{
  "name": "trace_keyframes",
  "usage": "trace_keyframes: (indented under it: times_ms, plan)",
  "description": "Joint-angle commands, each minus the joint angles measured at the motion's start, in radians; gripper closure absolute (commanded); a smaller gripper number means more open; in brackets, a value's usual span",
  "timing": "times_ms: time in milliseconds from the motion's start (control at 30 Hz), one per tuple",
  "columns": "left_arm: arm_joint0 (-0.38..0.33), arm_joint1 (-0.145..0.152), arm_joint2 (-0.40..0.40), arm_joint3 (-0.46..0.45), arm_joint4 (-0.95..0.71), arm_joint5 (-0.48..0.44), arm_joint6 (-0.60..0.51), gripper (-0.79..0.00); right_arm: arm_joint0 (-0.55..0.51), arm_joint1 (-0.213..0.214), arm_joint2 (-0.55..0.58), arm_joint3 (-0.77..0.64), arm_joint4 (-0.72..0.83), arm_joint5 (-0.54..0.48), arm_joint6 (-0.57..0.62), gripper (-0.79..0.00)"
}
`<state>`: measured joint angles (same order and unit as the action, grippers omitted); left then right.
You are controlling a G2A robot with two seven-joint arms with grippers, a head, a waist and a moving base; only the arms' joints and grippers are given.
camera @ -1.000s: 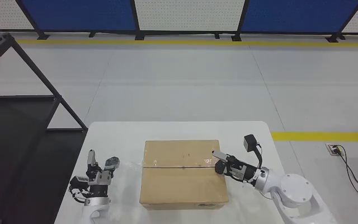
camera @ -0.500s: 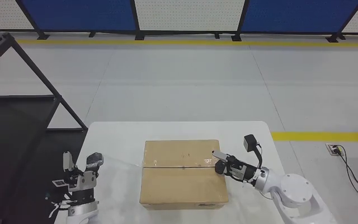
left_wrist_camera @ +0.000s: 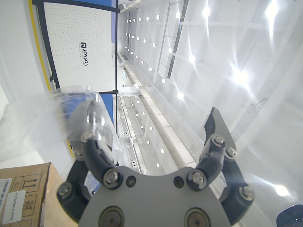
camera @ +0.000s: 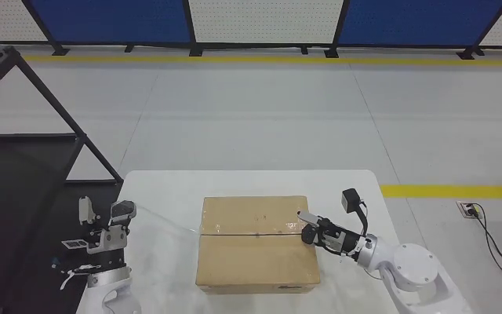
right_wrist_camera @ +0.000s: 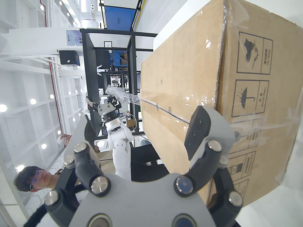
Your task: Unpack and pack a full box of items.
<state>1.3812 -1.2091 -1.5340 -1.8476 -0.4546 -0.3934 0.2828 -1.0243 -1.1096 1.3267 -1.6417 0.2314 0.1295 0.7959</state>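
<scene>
Squarely in the middle of the white table (camera: pixel 165 188) sits the box (camera: pixel 257 243), a closed brown cardboard carton whose top flaps meet in a dark seam. Handling symbols are printed on its end face. A crinkled strip of clear tape (camera: pixel 169 222) stretches from the seam's left end to the left gripper (camera: pixel 103 213). That gripper's jaws stand wide apart, the tape clinging to one finger. The right gripper (camera: pixel 307 224) sits at the box's right top edge, jaws spread, holding nothing.
</scene>
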Motion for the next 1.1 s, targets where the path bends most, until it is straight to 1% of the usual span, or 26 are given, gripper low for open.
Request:
trace_keyframes:
  times_ms: [0, 200, 300, 367, 433, 533, 600, 667, 800, 933, 1067]
  plan:
    - [-0.005, -0.003, -0.001, 0.014, -0.017, 0.013, -0.008, -0.785, 0.000, 0.000, 0.000, 0.000, 0.000, 0.000, 0.000, -0.785]
    - [-0.001, -0.012, 0.002, 0.057, -0.054, 0.005, -0.024, -0.785, 0.000, 0.000, 0.000, 0.000, 0.000, 0.000, 0.000, -0.785]
    - [0.014, -0.016, -0.008, 0.060, -0.070, -0.024, -0.032, -0.785, 0.000, 0.000, 0.000, 0.000, 0.000, 0.000, 0.000, -0.785]
    - [0.022, -0.018, -0.019, 0.059, -0.076, -0.034, -0.040, -0.733, 0.000, 0.000, 0.000, 0.000, 0.000, 0.000, 0.000, -0.785]
    - [0.024, -0.020, -0.029, 0.056, -0.079, -0.036, -0.044, -0.733, 0.000, 0.000, 0.000, 0.000, 0.000, 0.000, 0.000, -0.785]
    - [0.023, -0.023, -0.038, 0.040, -0.076, -0.035, -0.052, -0.708, 0.000, 0.000, 0.000, 0.000, 0.000, 0.000, 0.000, -0.785]
    - [0.024, -0.025, -0.041, 0.029, -0.071, -0.031, -0.053, -0.727, 0.000, 0.000, 0.000, 0.000, 0.000, 0.000, 0.000, -0.785]
    - [0.023, -0.027, -0.044, 0.022, -0.066, -0.024, -0.054, -0.773, 0.000, 0.000, 0.000, 0.000, 0.000, 0.000, 0.000, -0.785]
    - [0.019, -0.031, -0.046, 0.026, -0.058, -0.018, -0.052, -0.742, 0.000, 0.000, 0.000, 0.000, 0.000, 0.000, 0.000, -0.785]
    - [0.013, -0.036, -0.045, 0.039, -0.058, -0.016, -0.057, -0.742, -0.020, 0.000, 0.002, -0.015, 0.010, -0.026, -0.016, -0.785]
    - [0.002, -0.041, -0.051, 0.041, -0.053, -0.010, -0.050, -0.748, -0.024, 0.001, 0.004, -0.023, 0.013, -0.028, -0.018, -0.785]
